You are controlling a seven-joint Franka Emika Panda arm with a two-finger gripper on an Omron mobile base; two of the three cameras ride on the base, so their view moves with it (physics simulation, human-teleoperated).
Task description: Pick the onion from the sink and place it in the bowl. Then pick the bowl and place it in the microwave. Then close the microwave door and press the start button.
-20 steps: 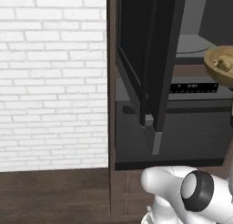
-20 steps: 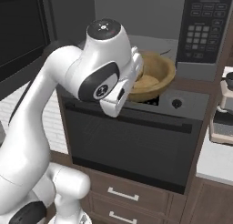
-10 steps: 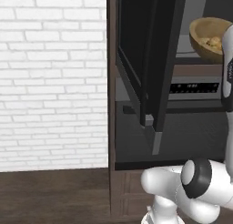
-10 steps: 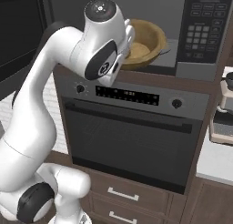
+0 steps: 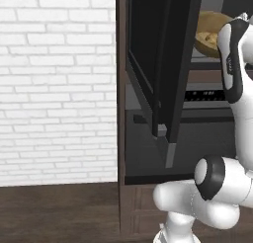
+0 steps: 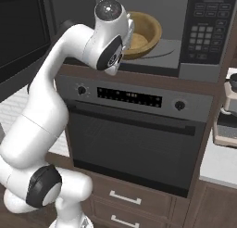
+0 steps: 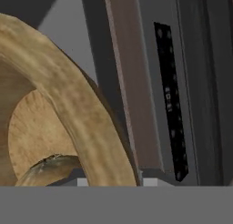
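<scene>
My gripper [image 6: 130, 33] is shut on the near rim of the tan wooden bowl [image 6: 147, 31], though my wrist hides the fingers. I hold the bowl tilted at the mouth of the microwave [image 6: 178, 60], just above its pale floor. The onion [image 7: 47, 166] lies inside the bowl, low in the hand view next to the thick bowl rim [image 7: 73, 118]. The microwave door [image 5: 168, 64] stands swung open to the left, a tall black panel in the left base view, where the bowl [image 5: 209, 33] shows past its edge.
The microwave's keypad [image 6: 207, 30] is right of the opening. Below it sits the oven [image 6: 134, 139] with its knobs and display strip [image 7: 171, 100]. A coffee machine [image 6: 227, 116] stands on the counter at right. A white brick wall [image 5: 57, 84] is on the left.
My arm has lifted the bowl from the oven's control strip level up to the microwave opening and carried it further in. The door has not moved.
</scene>
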